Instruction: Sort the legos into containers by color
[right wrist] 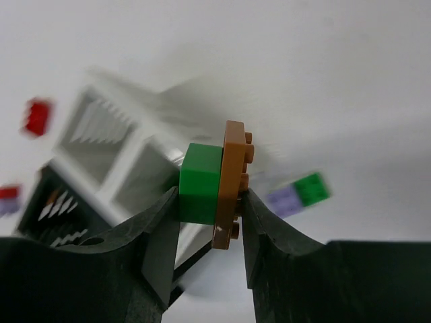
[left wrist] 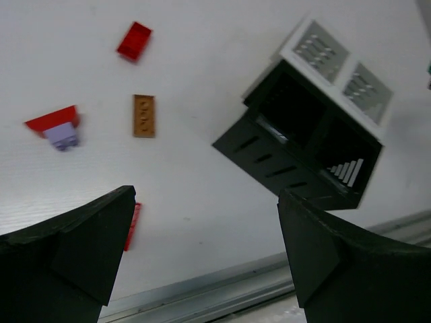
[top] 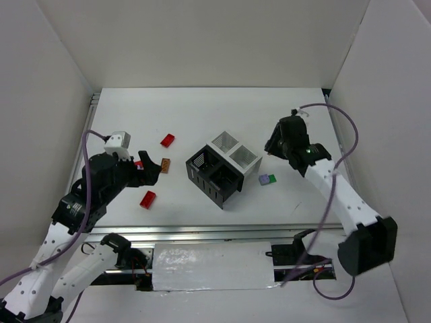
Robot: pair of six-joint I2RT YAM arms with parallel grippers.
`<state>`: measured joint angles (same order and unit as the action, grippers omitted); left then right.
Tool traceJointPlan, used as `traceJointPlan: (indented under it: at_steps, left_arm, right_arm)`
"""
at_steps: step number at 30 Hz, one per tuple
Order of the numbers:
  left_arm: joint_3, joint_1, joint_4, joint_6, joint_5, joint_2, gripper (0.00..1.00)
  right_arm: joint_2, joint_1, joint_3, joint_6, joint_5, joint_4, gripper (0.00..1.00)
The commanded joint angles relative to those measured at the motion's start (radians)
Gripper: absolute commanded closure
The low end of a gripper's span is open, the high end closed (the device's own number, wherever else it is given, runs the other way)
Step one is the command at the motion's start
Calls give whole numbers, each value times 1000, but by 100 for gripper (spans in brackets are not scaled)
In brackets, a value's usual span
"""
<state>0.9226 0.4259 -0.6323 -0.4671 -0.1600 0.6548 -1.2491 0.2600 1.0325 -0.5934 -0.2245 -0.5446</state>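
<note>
My right gripper (right wrist: 210,196) is shut on a green brick (right wrist: 201,183) stuck to an orange-brown plate (right wrist: 231,182), held in the air to the right of the containers (top: 222,168). From above, the right gripper (top: 274,145) hangs beside the white bins (top: 233,149). A purple and green pair (top: 267,180) lies on the table below it. My left gripper (left wrist: 205,202) is open and holds nothing. Ahead of it lie a red brick (left wrist: 134,41), an orange-brown plate (left wrist: 143,115), a red and purple pair (left wrist: 60,128) and a half-hidden red brick (left wrist: 133,225).
The two black bins (top: 210,180) face the left arm, the white ones sit behind them. White walls close in the table on three sides. A metal rail (top: 202,234) runs along the near edge. The right arm's cable (top: 340,128) loops above the right side.
</note>
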Motion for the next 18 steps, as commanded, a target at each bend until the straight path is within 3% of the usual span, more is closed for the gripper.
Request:
traceJointPlan:
  at_steps: [1,2,6,9,13,18]
  left_arm:
    - [27,1,155,-85,267,8,1]
    - [27,2,221,-160,349,11,0]
    - [33,5,340,-356,442,11,0]
    - [10,16,435,-478,519,23,0]
    - [-21,82,476,-541,539,83,0]
    - [-57,220,483,-535,426,121,2]
  right_arm:
    - [158,158,12,68,58,-5,100]
    - [230,239,-20,92,101,41,100]
    - [436,415,-169,254,336,211,100]
    - [534,525,-245,331,387,282,100]
    - [510,645,-227,366,320,282,100]
    - [424,803,-175,379,166,299,100]
